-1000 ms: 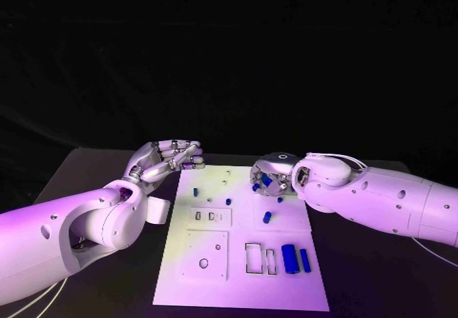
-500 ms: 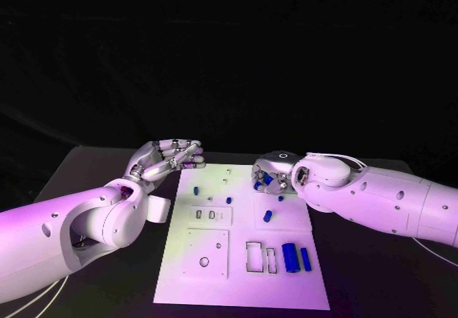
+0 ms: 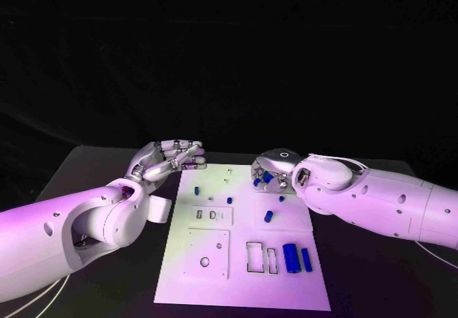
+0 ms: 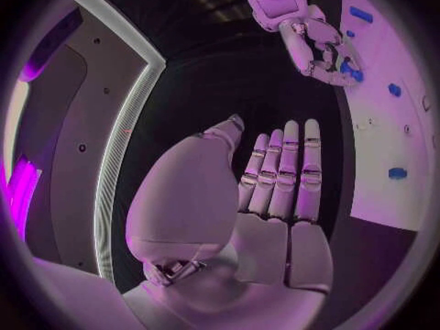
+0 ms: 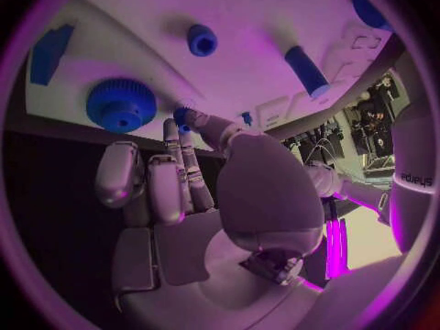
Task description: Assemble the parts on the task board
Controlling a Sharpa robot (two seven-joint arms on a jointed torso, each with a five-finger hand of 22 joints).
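Note:
The white task board [image 3: 286,291] lies mid-table. My right hand [image 3: 271,172] hovers over its far right part and pinches a small blue part [image 5: 182,114] between thumb and a fingertip. A blue gear [image 5: 121,104] sits on the board just beyond those fingertips. Short blue pegs [image 3: 230,199] [image 3: 268,216] stand or lie in the board's far half, and two long blue bars [image 3: 290,258] lie near its right edge. My left hand [image 3: 170,159] hangs off the board's far left corner, holding nothing, its fingers [image 4: 289,169] side by side.
The white block [image 3: 159,209] by the board's left edge is part of my left arm. Rectangular slots [image 3: 256,257] and a round hole [image 3: 204,262] open in the board's near half. My right forearm [image 3: 382,199] crosses above the table right of the board.
My right hand has shifted slightly toward the board's far edge with the small blue part. The left hand has barely moved.

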